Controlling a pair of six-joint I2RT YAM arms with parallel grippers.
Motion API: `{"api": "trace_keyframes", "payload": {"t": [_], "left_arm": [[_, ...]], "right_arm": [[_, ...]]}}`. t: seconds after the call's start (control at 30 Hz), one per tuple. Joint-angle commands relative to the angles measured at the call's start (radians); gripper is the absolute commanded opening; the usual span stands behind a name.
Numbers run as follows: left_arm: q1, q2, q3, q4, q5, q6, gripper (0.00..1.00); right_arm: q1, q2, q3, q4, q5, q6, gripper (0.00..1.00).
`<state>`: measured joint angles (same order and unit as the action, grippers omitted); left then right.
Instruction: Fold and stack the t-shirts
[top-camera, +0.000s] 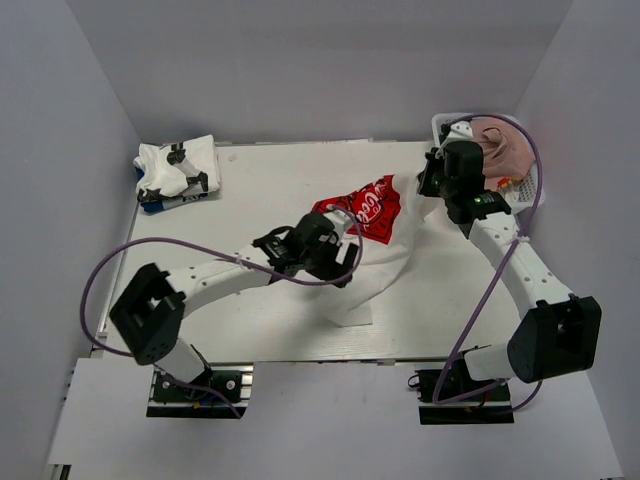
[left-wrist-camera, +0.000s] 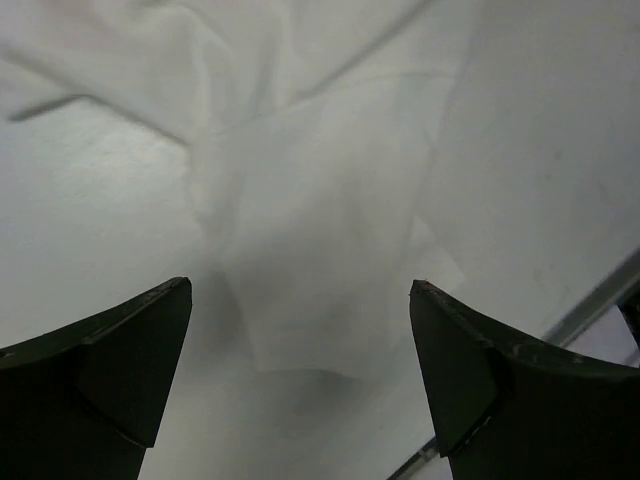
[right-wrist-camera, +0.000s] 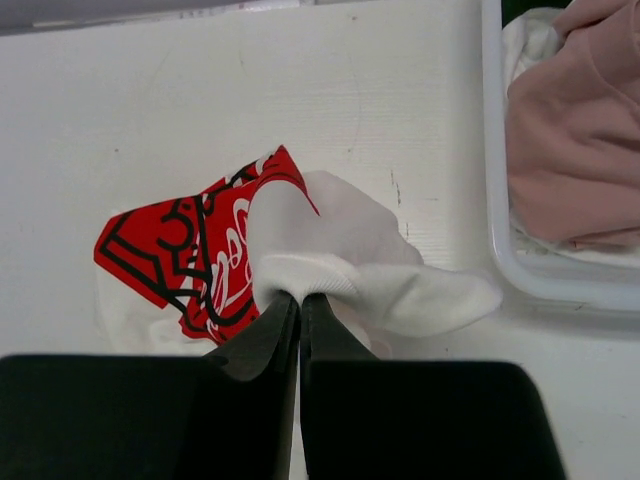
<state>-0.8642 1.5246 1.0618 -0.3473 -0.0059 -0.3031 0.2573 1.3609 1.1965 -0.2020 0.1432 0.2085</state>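
Stack at ten o'clock holds folded white shirts (top-camera: 177, 172); your right pincer (right-wrist-camera: 300, 297) pinches the crumpled white red-print t-shirt (top-camera: 368, 208), left pincer (left-wrist-camera: 300, 290) open, pink t-shirt (top-camera: 503, 148) unfolded at two o'clock.

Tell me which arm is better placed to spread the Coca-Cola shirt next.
Right, probably. The right gripper is shut on a white fold of the shirt, so it can pull at once. The left gripper hangs open over the shirt's plain cloth, holding nothing.
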Motion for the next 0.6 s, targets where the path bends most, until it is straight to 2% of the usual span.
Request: {"api": "trace_keyframes", "payload": {"t": [0.0,0.1,0.2,0.3,0.33,0.37,0.4,0.43,0.47,0.5,0.57], "left_arm": [[-0.053,0.064,0.036,0.093,0.205,0.039,1.0],[-0.094,0.19,0.096,0.045,0.163,0.039,1.0],[-0.116,0.275,0.133,-0.024,0.055,0.029,0.97],[-0.125,0.328,0.154,-0.07,-0.026,0.019,0.86],[-0.125,0.339,0.155,-0.079,-0.026,0.019,0.78],[-0.134,0.348,0.167,-0.079,-0.026,0.019,0.57],[-0.134,0.348,0.167,-0.079,-0.026,0.019,0.47],[-0.134,0.362,0.167,-0.079,-0.038,0.019,0.33],[-0.134,0.371,0.179,-0.079,-0.07,-0.014,0.0],[-0.134,0.371,0.179,-0.091,-0.162,-0.046,0.0],[-0.125,0.283,0.201,-0.091,-0.238,-0.103,0.0]], "right_arm": [[-0.001,0.026,-0.002,-0.016,-0.004,0.012,0.0],[-0.001,0.043,-0.002,-0.019,-0.007,0.023,0.0],[-0.004,0.04,-0.011,-0.017,0.006,0.022,0.0],[-0.006,0.024,-0.017,-0.013,0.024,0.017,0.0],[-0.006,0.021,-0.018,-0.011,0.027,0.017,0.0],[-0.007,0.008,-0.02,-0.011,0.032,0.017,0.0],[-0.007,0.004,-0.023,-0.008,0.03,0.014,0.0],[-0.007,-0.006,-0.023,-0.007,0.033,0.015,0.0],[-0.009,-0.011,-0.025,-0.01,0.033,0.014,0.0],[-0.007,-0.019,-0.026,-0.008,0.033,0.015,0.0],[-0.001,-0.045,-0.028,-0.013,0.074,0.014,0.0]]}}
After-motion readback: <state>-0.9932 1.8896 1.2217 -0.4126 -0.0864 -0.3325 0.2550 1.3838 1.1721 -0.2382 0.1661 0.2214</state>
